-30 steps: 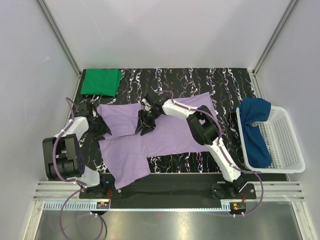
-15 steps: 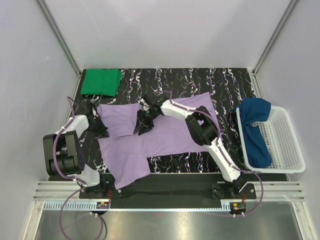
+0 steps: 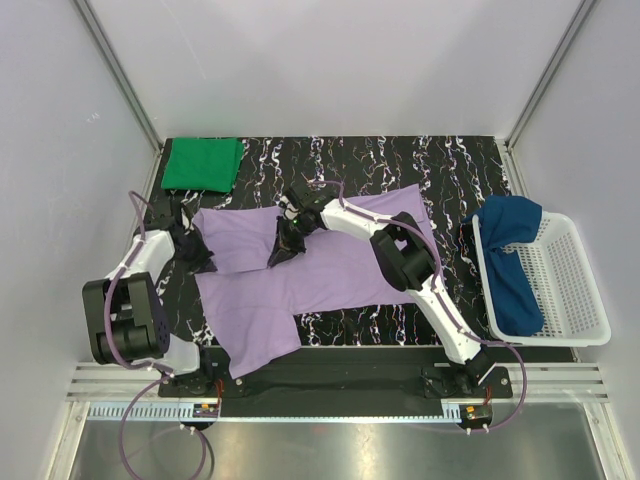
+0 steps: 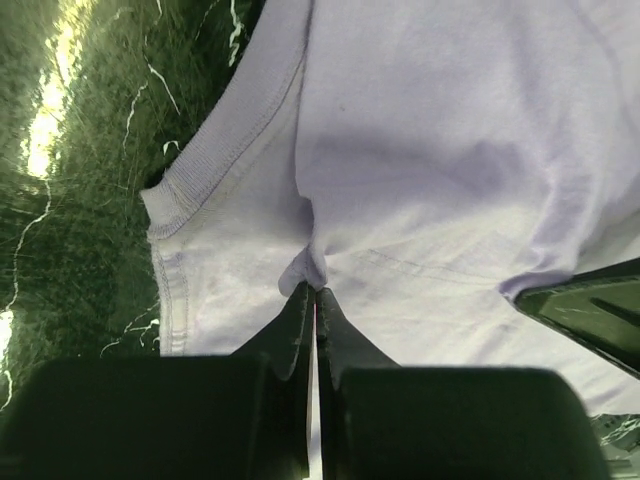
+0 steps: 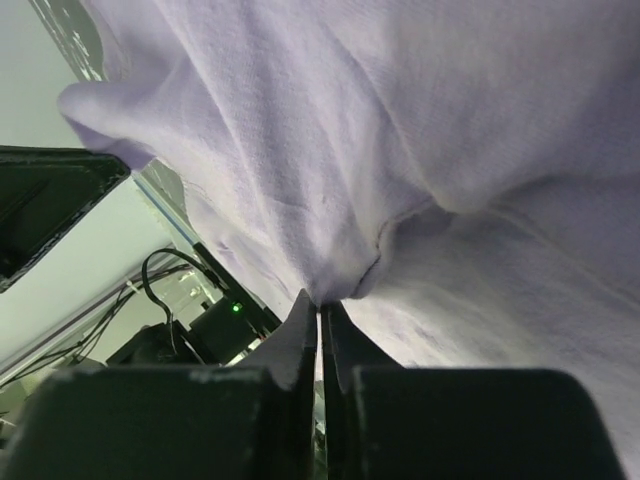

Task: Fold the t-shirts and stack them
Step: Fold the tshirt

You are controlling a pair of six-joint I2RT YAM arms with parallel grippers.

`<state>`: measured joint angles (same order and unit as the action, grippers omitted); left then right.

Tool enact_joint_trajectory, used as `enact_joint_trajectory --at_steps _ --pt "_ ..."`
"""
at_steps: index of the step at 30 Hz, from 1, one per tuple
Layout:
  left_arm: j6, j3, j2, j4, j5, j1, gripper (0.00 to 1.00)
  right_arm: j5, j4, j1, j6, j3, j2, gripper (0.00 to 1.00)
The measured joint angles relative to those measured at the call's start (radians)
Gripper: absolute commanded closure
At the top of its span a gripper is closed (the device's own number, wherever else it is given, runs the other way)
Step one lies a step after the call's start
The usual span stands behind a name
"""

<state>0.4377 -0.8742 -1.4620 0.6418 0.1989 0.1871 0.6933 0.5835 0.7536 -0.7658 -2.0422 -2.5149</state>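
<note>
We hold the light purple soft cloth t-shirt, spread flat on the black marbled table, with the left gripper pinched shut on its 9 o'clock edge and the right gripper pinched on a tuck near its middle, presumably so both can lift one fold together.

A black tabletop veined with white marbling fills the middle of the top view. It is enclosed on the left, far and right sides by plain white wall panels, which meet at slanted aluminium posts. Along the near edge runs a ribbed silver rail, and below it a brushed metal surface catches soft, even light.
</note>
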Motion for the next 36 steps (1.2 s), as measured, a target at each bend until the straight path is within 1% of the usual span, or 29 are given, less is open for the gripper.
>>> enact_joint_trajectory --at_steps 9,15,18,19,20,22,24,26,28,30,33,36 --pt "0.035 -0.065 0.079 0.045 -0.018 0.000 1.00 0.035 -0.024 0.000 -0.061 0.003 0.002 1.00" --pt "0.051 -0.068 0.087 0.072 -0.030 0.001 1.00 0.072 -0.075 -0.011 -0.127 0.080 0.051 1.00" --pt "0.055 -0.064 0.089 0.077 -0.041 0.001 0.96 0.087 -0.092 -0.024 -0.148 0.101 0.078 0.99" --pt "0.056 -0.061 0.089 0.076 -0.046 0.001 0.96 0.090 -0.096 -0.028 -0.148 0.105 0.085 0.97" --pt "0.058 -0.055 0.090 0.074 -0.050 0.001 0.95 0.095 -0.097 -0.032 -0.148 0.106 0.090 0.85" --pt "0.056 -0.035 0.095 0.077 -0.063 0.001 0.76 0.110 -0.092 -0.039 -0.144 0.106 0.093 0.66" --pt "0.060 -0.016 0.095 0.084 -0.080 0.001 0.61 0.118 -0.063 -0.042 -0.116 0.106 0.093 0.55" --pt "0.065 -0.006 0.095 0.107 -0.105 0.001 0.56 0.103 0.001 -0.042 -0.056 0.106 0.094 0.52" --pt "0.069 0.000 0.103 0.130 -0.129 0.001 0.47 0.053 0.075 -0.041 0.027 0.120 0.106 0.50" --pt "0.080 0.002 0.134 0.154 -0.146 0.001 0.46 -0.030 0.148 -0.041 0.115 0.185 0.154 0.48" --pt "0.117 0.006 0.240 0.193 -0.168 -0.003 0.48 -0.164 0.241 -0.043 0.219 0.344 0.298 0.47" --pt "0.173 0.007 0.352 0.253 -0.211 -0.057 0.52 -0.328 0.316 -0.052 0.295 0.547 0.523 0.46"
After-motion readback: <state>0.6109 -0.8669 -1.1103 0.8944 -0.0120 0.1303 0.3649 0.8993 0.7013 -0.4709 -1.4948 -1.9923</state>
